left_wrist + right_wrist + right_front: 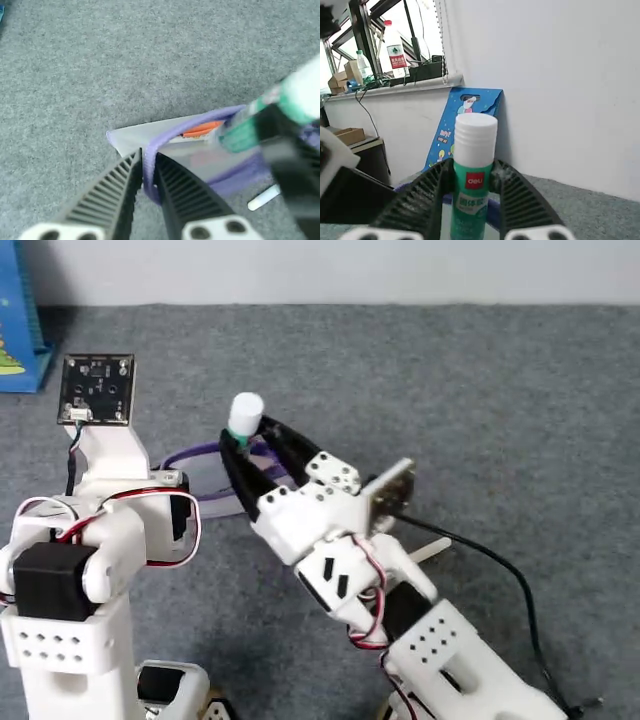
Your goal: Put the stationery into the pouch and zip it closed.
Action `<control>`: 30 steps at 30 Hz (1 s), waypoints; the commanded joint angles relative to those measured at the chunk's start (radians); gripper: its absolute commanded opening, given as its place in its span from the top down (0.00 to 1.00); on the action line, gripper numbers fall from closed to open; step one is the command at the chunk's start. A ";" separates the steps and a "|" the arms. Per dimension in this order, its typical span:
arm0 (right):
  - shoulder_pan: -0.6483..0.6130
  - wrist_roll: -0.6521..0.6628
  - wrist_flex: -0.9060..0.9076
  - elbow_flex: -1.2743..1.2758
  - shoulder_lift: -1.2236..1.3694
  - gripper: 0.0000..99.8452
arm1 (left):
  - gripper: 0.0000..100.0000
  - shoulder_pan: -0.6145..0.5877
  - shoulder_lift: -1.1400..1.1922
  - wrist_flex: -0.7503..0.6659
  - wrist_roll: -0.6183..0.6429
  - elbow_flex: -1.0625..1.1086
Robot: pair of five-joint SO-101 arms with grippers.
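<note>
While pinching the pouch [132, 137] rim in the left tool [147, 156], clamps the glue stick [475, 145] in the right tool [473, 167], cap up, lower end at the open mouth, so next likely down along its long axis.

The right gripper [471, 171] held a green glue stick [475, 145] with a white cap tight between its two black fingers [420, 200], standing straight up, and behind it a blue card [446, 129] leaned on the white wall [560, 75] near a window sill [395, 86] with bottles [395, 47].
</note>
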 commanded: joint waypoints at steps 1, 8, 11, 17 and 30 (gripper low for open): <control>-0.004 0.012 -0.024 -0.011 0.007 0.97 | 0.99 0.006 -0.008 0.003 0.014 -0.008; -0.059 0.092 0.076 -0.015 -0.015 0.83 | 0.99 0.003 -0.008 0.003 0.014 -0.008; -0.056 0.092 0.099 -0.009 -0.076 0.82 | 0.99 0.003 -0.009 0.003 0.014 -0.008; -0.054 0.091 0.326 -0.015 -0.275 0.82 | 0.99 0.003 -0.009 0.014 0.014 -0.008; 0.317 -0.130 1.003 -0.015 -0.578 0.82 | 0.99 0.003 -0.009 0.015 0.014 -0.008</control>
